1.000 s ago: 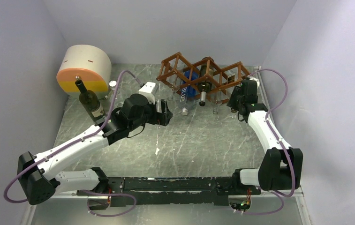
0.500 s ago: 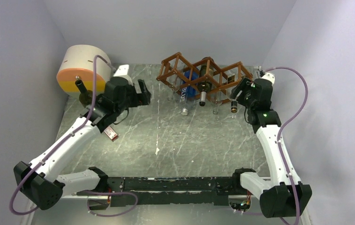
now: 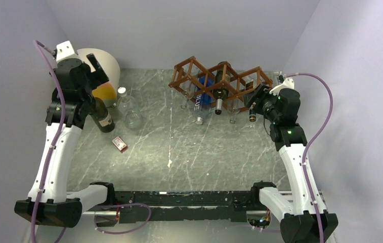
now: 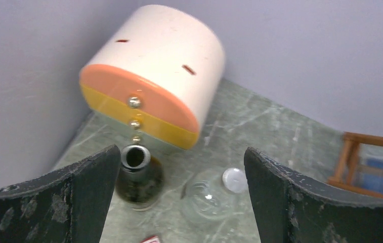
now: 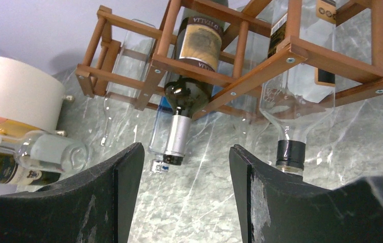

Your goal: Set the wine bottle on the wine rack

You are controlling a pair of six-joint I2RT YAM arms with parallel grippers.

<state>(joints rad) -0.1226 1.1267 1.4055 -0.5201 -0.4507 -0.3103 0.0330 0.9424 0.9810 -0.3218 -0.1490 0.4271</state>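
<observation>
A dark wine bottle [image 3: 101,115] stands upright at the left, its open mouth [image 4: 135,157] showing in the left wrist view just inside my left finger. My left gripper [image 3: 98,71] [image 4: 181,152] hangs high above it, open and holding nothing. The reddish-brown wine rack [image 3: 219,81] [image 5: 290,50] stands at the back. It holds a dark bottle [image 5: 192,96], a blue-labelled clear bottle [image 3: 199,101] and a clear bottle with a black cap [image 5: 293,152]. My right gripper [image 3: 255,101] [image 5: 185,152] is open just in front of the rack's right end and touches nothing.
A cream drum with an orange and yellow face [image 3: 105,61] [image 4: 154,71] sits in the back left corner behind the wine bottle. A clear bottle [image 3: 130,115] [image 4: 209,195] with a white cap [image 4: 235,179] stands right of it. A small red card [image 3: 120,145] lies nearby. Walls close both sides.
My left arm rose and swung from mid-table to above the standing wine bottle. My right gripper opened, let go of the black-capped clear bottle in the rack and drew back slightly.
</observation>
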